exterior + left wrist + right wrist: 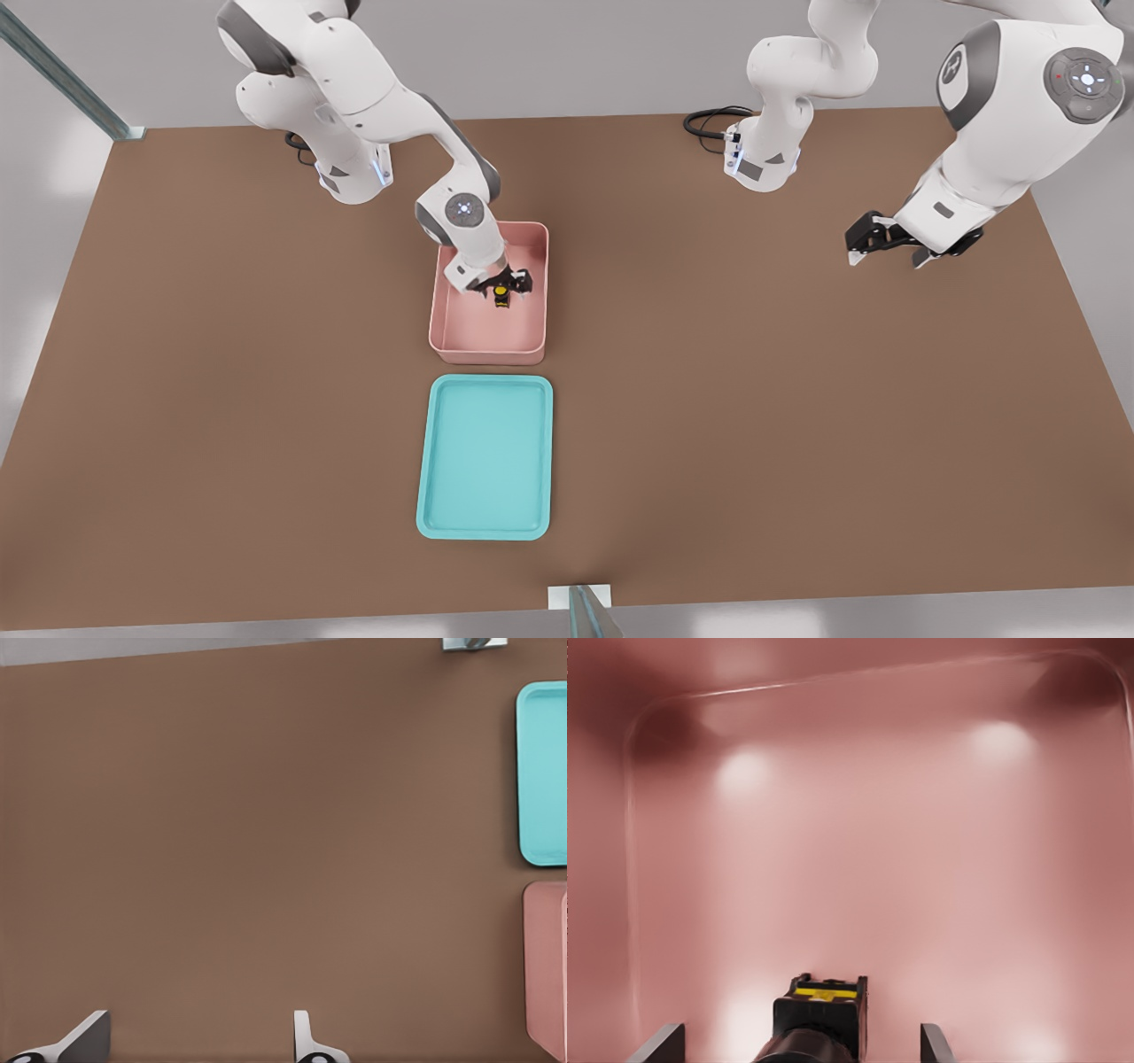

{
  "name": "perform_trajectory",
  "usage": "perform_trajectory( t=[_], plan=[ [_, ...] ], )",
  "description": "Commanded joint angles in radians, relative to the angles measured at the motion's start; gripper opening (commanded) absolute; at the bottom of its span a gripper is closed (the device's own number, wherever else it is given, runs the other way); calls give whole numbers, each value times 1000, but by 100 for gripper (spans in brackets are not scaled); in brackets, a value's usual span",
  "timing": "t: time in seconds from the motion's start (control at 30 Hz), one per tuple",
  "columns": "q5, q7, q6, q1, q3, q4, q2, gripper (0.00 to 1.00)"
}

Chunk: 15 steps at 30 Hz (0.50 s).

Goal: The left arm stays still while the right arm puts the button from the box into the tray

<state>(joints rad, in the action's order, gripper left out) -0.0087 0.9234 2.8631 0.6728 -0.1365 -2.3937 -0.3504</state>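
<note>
The pink box [487, 354] stands on the brown table just behind the teal tray [485, 457]. Inside the box lies the button [501, 299], a yellow cap on a black body. My gripper [503, 285] reaches down into the box right over it. In the right wrist view the button [820, 1010] sits on the box floor [877, 842] between my two fingertips [663, 1045], which stand wide apart and clear of its sides, so the gripper [799, 1047] is open. The left wrist view catches the tray's edge [545, 771] and the box's edge [542, 966].
The parked arm's black gripper [886, 239] hangs over the table at the front view's right. A cable loop [709, 120] lies by its base. A small metal bracket [580, 604] sits at the table's near edge.
</note>
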Motion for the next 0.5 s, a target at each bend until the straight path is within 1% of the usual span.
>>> perform_trajectory(
  t=[0.0, 0.03, 0.07, 0.1, 0.2, 0.3, 0.37, 0.4, 0.43, 0.47],
  plan=[
    [-1, 121, 70, 1, -2, -2, -2, 96],
    [-2, 120, 71, 1, -2, -2, -7, 84],
    [-2, 120, 71, -1, -2, -2, -7, 65],
    [-2, 112, 70, -4, -2, -1, -7, 56],
    [-2, 61, 65, -18, 5, 5, -7, 50],
    [-2, 66, 38, -30, 5, 42, -4, 50],
    [0, 66, -151, -30, 3, 137, 17, 50],
    [0, 29, -292, -41, 5, 223, 36, 50],
    [0, -44, -386, -65, 17, 317, 42, 50],
    [1, -104, -433, -71, 38, 377, 39, 50]
  ],
)
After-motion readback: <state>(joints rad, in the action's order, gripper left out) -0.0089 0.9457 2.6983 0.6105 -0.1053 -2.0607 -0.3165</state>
